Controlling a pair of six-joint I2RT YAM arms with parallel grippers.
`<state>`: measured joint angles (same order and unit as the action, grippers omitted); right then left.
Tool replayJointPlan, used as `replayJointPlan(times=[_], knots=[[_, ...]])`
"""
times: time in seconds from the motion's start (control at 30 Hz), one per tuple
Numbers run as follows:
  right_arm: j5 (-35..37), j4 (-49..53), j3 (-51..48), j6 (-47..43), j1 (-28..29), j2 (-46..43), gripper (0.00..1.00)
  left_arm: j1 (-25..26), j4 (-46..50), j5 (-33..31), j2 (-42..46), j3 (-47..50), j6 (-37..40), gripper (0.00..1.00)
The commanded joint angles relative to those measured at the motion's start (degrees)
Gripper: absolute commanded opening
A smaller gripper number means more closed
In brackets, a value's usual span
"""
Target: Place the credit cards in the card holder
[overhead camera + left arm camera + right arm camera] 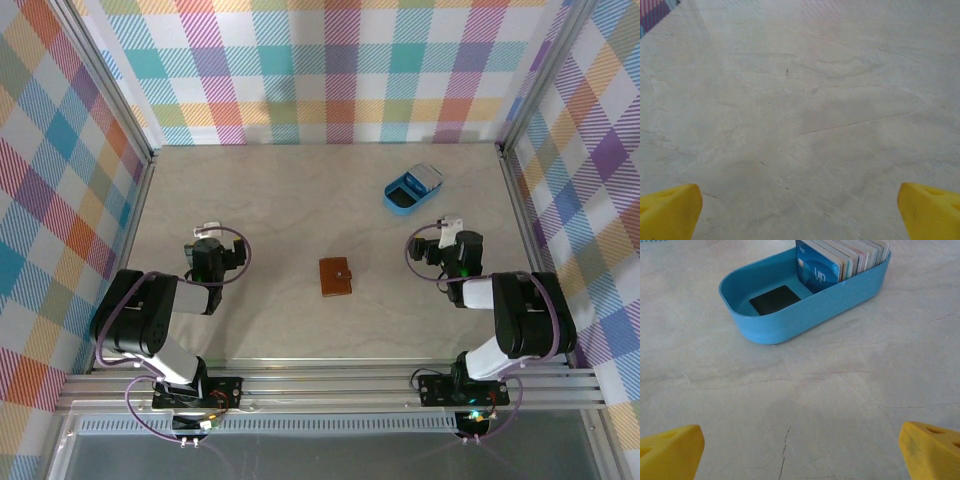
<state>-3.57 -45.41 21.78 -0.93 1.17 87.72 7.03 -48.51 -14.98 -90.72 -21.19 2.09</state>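
Plainly, nothing is gripped yet: the right gripper (800, 452) has its yellow fingertips (670, 450) spread to the bottom corners of the right wrist view, and the left gripper (800, 215) is just as wide over bare table (800, 100). The credit cards (835, 262) stand on edge, packed together, in one end of the blue tray (790, 325) at the top of the right wrist view. A blue card marked VIP faces the tray's other end (where a black square (775, 299) lies on the floor). The card holder (335, 277), a brown wallet, lies shut in the middle of the overhead view, well apart from the tray at upper right.

The step in hand looks to be a card pick by the right arm. To do it well, I would come down from above, narrow the jaws first, and pinch the top edge of one card alone. The front one is probably best, since the pack is tight and two could lift together. The tray looks light and may slide. The wallet needs unfolding too, a job that suits the left arm.
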Motion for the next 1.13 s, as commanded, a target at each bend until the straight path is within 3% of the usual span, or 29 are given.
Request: replayJointPlan(times=[0.0,1.1], knots=[[-1.3,-4.2,0.9,-0.3,-0.5,0.4,0.99,-0.9,-4.6,5.7,-0.3,-0.8,1.2,1.00],[1.3,-2.3,1.7,0.9,-0.7,0.2,0.99,-1.4,-3.4,5.3,-0.1,-1.4,0.6,1.00]])
